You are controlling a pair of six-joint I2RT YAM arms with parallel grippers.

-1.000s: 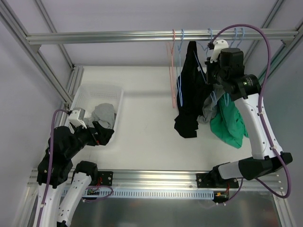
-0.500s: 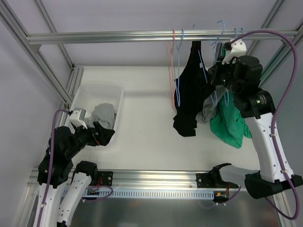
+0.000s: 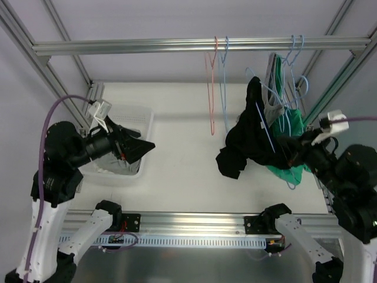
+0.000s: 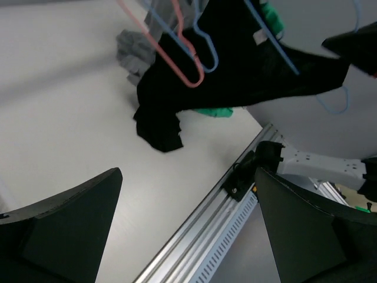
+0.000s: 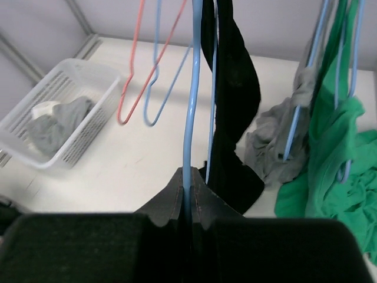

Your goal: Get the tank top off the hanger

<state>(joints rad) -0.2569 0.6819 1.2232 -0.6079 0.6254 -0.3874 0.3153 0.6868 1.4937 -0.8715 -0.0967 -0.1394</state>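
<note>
A black tank top [image 3: 246, 137] hangs on a light blue wire hanger [image 3: 263, 122], held off the rail over the right of the table. My right gripper [image 3: 290, 153] is shut on that hanger's wire [image 5: 191, 118], which runs up from between its fingertips [image 5: 189, 191]. Just behind the wire, the black tank top [image 5: 232, 100] drapes down. My left gripper [image 3: 141, 147] is open and holds nothing. It hovers by the basket, pointing at the tank top [image 4: 235, 76] from well to its left. Beyond its wide fingers [image 4: 188, 177] the tank top, table and front rail show.
A white basket [image 3: 145, 118] with grey cloth stands at the left. A pink hanger [image 3: 211, 88] and a blue hanger [image 3: 224, 88] hang bare on the metal rail [image 3: 177, 45]. Grey [image 3: 272, 76] and green [image 3: 284, 170] garments hang on other hangers at the right.
My right arm has lifted the hanger with the black tank top off the rail and drawn it down toward the near right. My left arm has risen, its gripper now pointing right.
</note>
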